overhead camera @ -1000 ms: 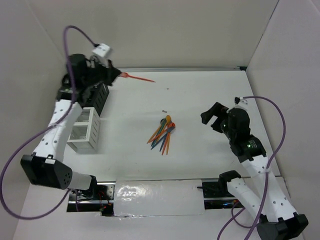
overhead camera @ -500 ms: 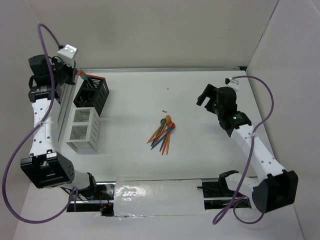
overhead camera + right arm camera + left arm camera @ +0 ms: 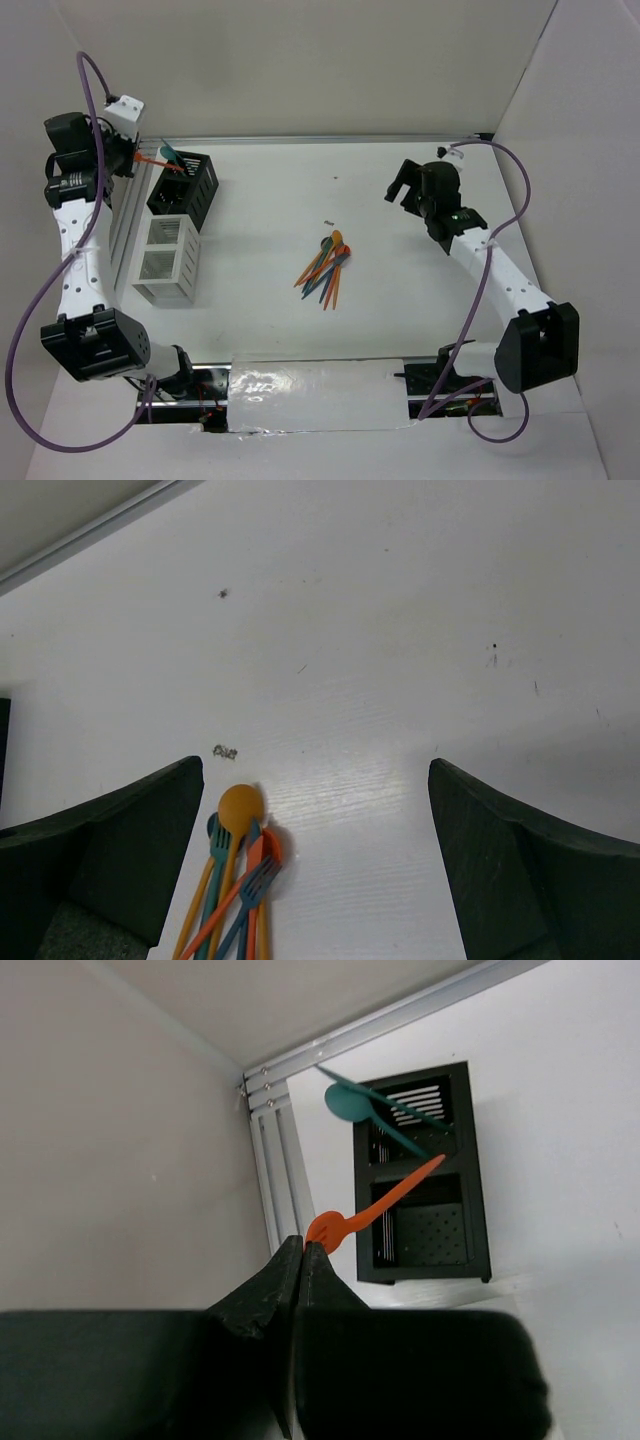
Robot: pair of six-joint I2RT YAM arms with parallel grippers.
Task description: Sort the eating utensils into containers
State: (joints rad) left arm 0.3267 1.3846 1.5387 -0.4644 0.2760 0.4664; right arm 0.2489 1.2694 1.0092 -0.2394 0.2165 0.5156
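Observation:
My left gripper point(image 3: 302, 1246) is shut on the pronged head of an orange fork point(image 3: 385, 1200). The fork's handle slants out over the black container point(image 3: 475, 1215), above the divider between its two slots. A teal spoon point(image 3: 350, 1102) leans out of that container's far end. From above, the left gripper point(image 3: 133, 160) hangs left of the black container point(image 3: 200, 190), with the white container point(image 3: 170, 262) just in front. The remaining utensils point(image 3: 328, 266) lie piled mid-table. My right gripper point(image 3: 402, 186) is open and empty, up behind and right of the pile point(image 3: 232, 880).
A metal rail point(image 3: 275, 1165) runs along the left wall beside the black container. A small dark speck point(image 3: 225, 752) lies on the table just behind the pile. The walls stand close on the left, back and right.
The left arm swung left with the orange fork, from the back of the table to beside the black container. The right arm reached farther back and left, staying open.

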